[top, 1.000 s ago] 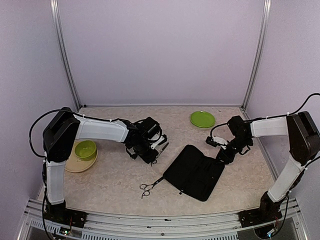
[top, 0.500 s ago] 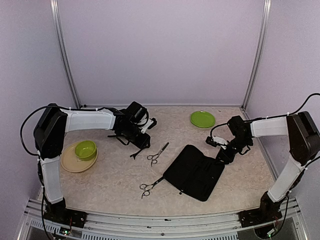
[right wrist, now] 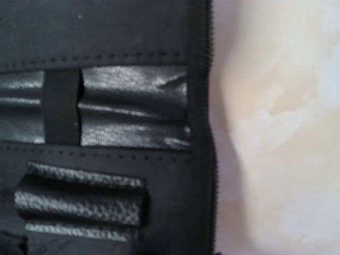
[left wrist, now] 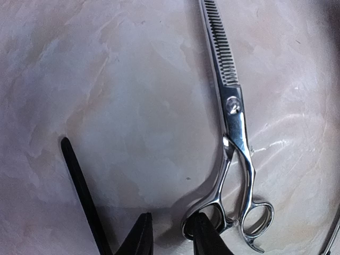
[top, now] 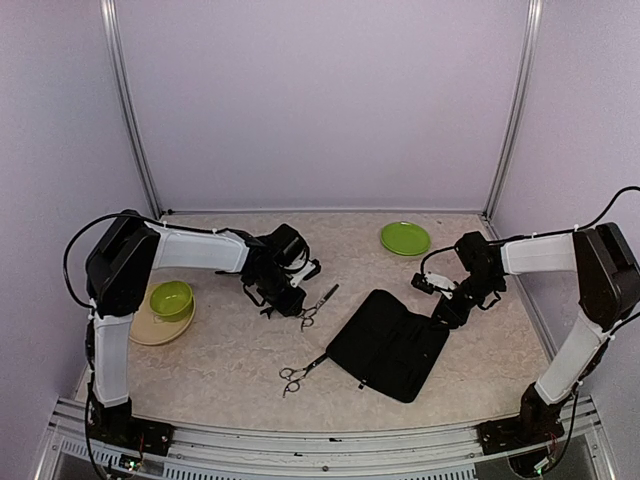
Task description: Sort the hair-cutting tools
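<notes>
A pair of silver thinning scissors (left wrist: 232,109) lies flat on the table, blades pointing away, ring handles (left wrist: 257,219) nearest my left gripper (left wrist: 171,222). That gripper is open; its right fingertip (left wrist: 204,236) overlaps the nearer ring, and bare table shows between the tips. A thin black hair clip (left wrist: 79,183) lies just to the left. From above, these scissors (top: 318,303) sit beside the left gripper (top: 287,292), and a second pair of scissors (top: 299,372) lies nearer the front. My right gripper (top: 448,308) rests at the right edge of the open black case (top: 388,347); its fingers are hidden.
A green plate (top: 405,238) lies at the back right. A green bowl (top: 171,298) stands on a tan plate (top: 140,331) at the left. The right wrist view is filled by the case's inner pockets (right wrist: 106,122) and its zip edge (right wrist: 211,159).
The thinning scissors left the left gripper and now lie on the table. That gripper drew back to the left, then returned to the scissor handles. The right arm has not moved.
</notes>
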{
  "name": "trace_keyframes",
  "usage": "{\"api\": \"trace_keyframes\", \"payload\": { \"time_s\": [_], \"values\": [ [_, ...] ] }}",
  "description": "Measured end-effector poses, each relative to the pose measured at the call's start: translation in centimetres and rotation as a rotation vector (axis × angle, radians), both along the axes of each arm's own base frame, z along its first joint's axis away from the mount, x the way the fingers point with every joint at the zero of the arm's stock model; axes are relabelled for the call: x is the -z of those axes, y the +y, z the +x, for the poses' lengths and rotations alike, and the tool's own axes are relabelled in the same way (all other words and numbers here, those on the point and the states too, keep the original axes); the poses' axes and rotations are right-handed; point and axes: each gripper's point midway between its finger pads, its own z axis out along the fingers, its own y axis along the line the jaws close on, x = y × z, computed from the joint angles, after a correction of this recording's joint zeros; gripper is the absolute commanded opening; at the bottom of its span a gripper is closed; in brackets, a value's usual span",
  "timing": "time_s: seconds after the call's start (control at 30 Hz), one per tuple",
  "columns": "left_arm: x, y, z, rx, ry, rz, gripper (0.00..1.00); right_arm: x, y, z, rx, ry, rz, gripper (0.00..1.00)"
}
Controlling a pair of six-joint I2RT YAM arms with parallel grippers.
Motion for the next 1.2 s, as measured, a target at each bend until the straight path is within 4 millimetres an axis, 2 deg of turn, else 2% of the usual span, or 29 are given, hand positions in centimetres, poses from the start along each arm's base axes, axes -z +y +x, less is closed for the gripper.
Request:
{"api": "trace_keyframes", "payload": {
  "time_s": [0.17, 0.3, 0.6, 0.7, 0.87, 0.93, 0.97, 1.03, 1.13, 1.2],
  "values": [
    [0.3, 0.0, 0.3, 0.003, -0.024, 0.036, 0.19, 0.0, 0.0, 0.0, 0.0, 0.0, 0.0, 0.36],
    [0.3, -0.3, 0.2, 0.015, -0.037, 0.048, 0.0, 0.0, 0.0, 0.0, -0.001, 0.0, 0.0, 0.36],
    [-0.6, -0.4, 0.5, 0.017, -0.084, 0.061, 0.0, -0.1, 0.2, -0.1, -0.005, 0.004, 0.011, 0.36],
    [-2.2, -0.4, 0.7, 0.012, -0.116, 0.04, 0.0, -0.2, 0.4, -0.5, -0.014, 0.016, 0.028, 0.37],
    [-7.7, -1.0, 1.5, -0.001, -0.21, -0.056, 0.0, -1.0, 0.8, -1.0, -0.036, 0.02, 0.059, 0.37],
    [-9.2, -1.1, 1.6, -0.003, -0.233, -0.085, 0.0, -1.2, 0.9, -1.2, -0.042, 0.026, 0.068, 0.37],
    [-9.7, -1.2, 1.6, -0.003, -0.238, -0.096, 0.0, -1.2, 1.0, -1.3, -0.044, 0.028, 0.071, 0.37],
    [-9.9, -1.4, 1.4, -0.003, -0.233, -0.108, 0.15, -1.4, 1.0, -1.4, -0.045, 0.03, 0.074, 0.37],
    [-8.7, -1.3, 1.2, -0.013, -0.199, -0.097, 0.28, -1.4, 1.0, -1.5, -0.046, 0.029, 0.077, 0.37],
    [-7.6, -1.6, 1.0, -0.013, -0.17, -0.085, 0.3, -1.4, 1.0, -1.5, -0.046, 0.029, 0.077, 0.37]
  ]
}}
